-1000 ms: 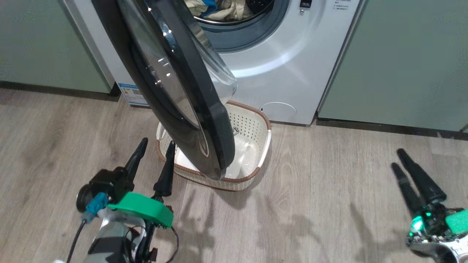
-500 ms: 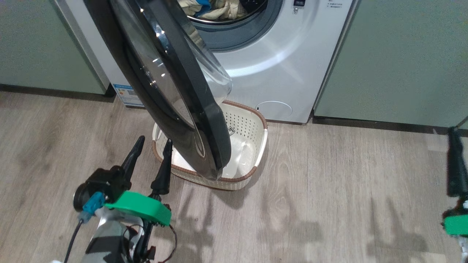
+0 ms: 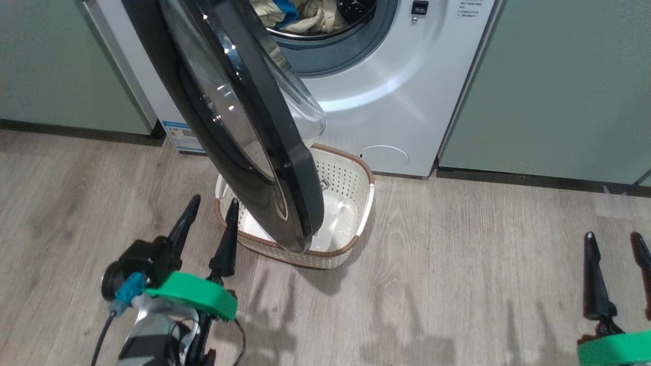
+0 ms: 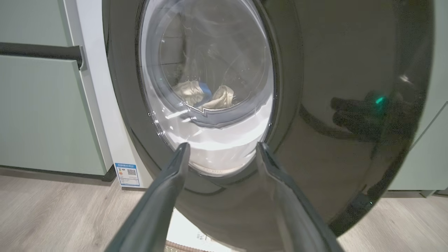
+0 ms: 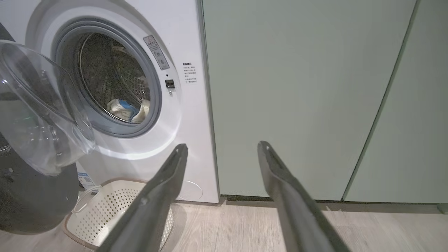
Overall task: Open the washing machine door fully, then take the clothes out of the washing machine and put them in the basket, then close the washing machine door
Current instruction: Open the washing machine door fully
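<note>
The washing machine (image 3: 396, 101) stands with its door (image 3: 285, 168) swung partly out, the black rim hanging over the cream basket (image 3: 370, 203) on the floor. The clothes (image 3: 305, 15) lie in the drum, pale yellow with a blue patch. My left gripper (image 3: 214, 200) is open just left of the door's lower edge and holds nothing. In the left wrist view the door (image 4: 350, 70) is close ahead of the left gripper (image 4: 222, 148), the clothes (image 4: 203, 96) showing through its glass. My right gripper (image 3: 613, 236) is open at the lower right, well away from the machine.
Pale green cabinets (image 3: 559, 76) flank the machine on both sides, and the right wrist view faces one cabinet (image 5: 297, 87). Wood floor (image 3: 457, 279) spreads between my right gripper and the basket. A blue sticker (image 3: 178, 133) and a round service flap (image 3: 384, 155) sit low on the machine.
My right gripper swung out to the right edge and now stands at the lower right, fingers pointing up. The head camera shifted slightly. Left gripper and door have kept their places.
</note>
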Controlling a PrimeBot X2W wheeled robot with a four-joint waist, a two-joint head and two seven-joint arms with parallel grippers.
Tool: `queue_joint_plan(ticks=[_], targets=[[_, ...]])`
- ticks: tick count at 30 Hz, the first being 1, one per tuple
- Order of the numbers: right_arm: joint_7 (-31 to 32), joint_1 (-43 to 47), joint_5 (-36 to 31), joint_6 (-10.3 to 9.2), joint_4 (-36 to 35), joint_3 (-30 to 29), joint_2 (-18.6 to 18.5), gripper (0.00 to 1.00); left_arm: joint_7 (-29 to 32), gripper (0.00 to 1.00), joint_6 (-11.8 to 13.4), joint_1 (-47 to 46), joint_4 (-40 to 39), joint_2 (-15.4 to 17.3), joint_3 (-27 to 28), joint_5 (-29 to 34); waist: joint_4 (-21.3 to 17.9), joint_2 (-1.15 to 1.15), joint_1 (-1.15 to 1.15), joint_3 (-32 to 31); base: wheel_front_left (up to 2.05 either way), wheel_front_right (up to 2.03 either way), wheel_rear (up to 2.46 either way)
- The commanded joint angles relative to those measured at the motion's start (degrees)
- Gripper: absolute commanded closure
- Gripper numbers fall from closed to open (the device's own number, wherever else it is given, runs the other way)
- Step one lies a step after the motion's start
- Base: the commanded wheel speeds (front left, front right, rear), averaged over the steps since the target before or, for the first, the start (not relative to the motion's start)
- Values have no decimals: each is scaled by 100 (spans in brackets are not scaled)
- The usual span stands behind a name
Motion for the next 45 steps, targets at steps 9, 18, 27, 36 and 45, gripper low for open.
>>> queue_joint_plan(ticks=[9, 18, 27, 36, 45], targets=[[-54, 106, -216, 25, -193, -164, 199, 0, -31, 0, 42, 19, -173, 80, 221, 16, 8, 0, 0, -64, 0, 0, 0], [-54, 181, -292, 25, -180, -225, 298, 0, -31, 0, 27, 23, -148, 80, 256, 26, -25, 0, 0, -105, 0, 0, 0], [-54, 198, -317, 25, -195, -200, 313, 0, -31, 0, 47, 24, -132, 80, 252, 7, -65, 0, 0, -127, 0, 0, 0], [-54, 180, -317, 25, -205, -201, 317, 0, -31, 100, 49, 6, -123, 80, 261, -28, -85, 0, 0, -105, 0, 0, 0], [-54, 174, -304, 25, -158, -247, 353, 0, -31, 100, -39, -209, -280, 133, 273, 81, -64, 0, 0, -106, 0, 0, 0]])
